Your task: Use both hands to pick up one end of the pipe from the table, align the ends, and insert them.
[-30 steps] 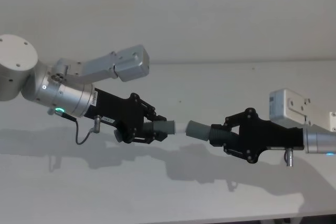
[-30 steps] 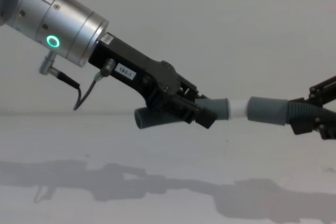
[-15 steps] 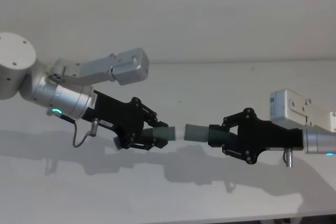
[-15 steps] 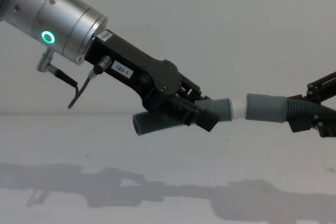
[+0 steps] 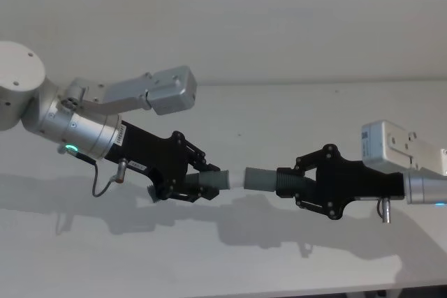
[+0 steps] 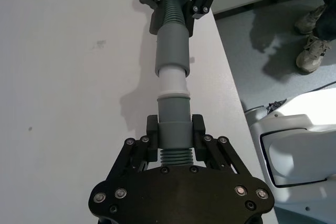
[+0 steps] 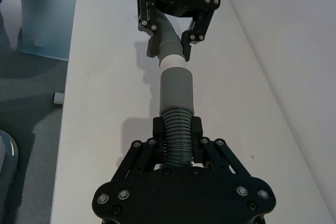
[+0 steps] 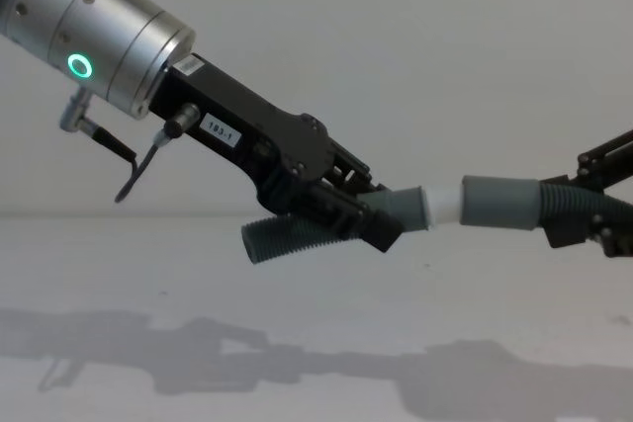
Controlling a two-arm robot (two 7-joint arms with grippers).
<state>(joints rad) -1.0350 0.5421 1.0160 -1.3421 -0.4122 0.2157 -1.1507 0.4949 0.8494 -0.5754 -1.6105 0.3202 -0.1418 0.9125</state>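
left gripper (image 5: pixel 209 185) mid-left, fingers clamped on tip piece (image 8: pixel 396 210) | right gripper (image 5: pixel 292 183) mid-right, clamped on socket piece (image 8: pixel 514 207) | hoses light, bendy; hold near collars

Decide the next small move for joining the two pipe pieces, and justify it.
Probably push the left end effector and right end effector straight together: the white tip sits lined up at the grey socket collar's mouth, with white still exposed.

You see matt ribbed grey plastic hose pieces (image 8: pixel 287 239), a smooth white tip (image 8: pixel 444 207), brushed silver metal arm (image 8: pixel 94 32), matt white table (image 5: pixel 279 116).
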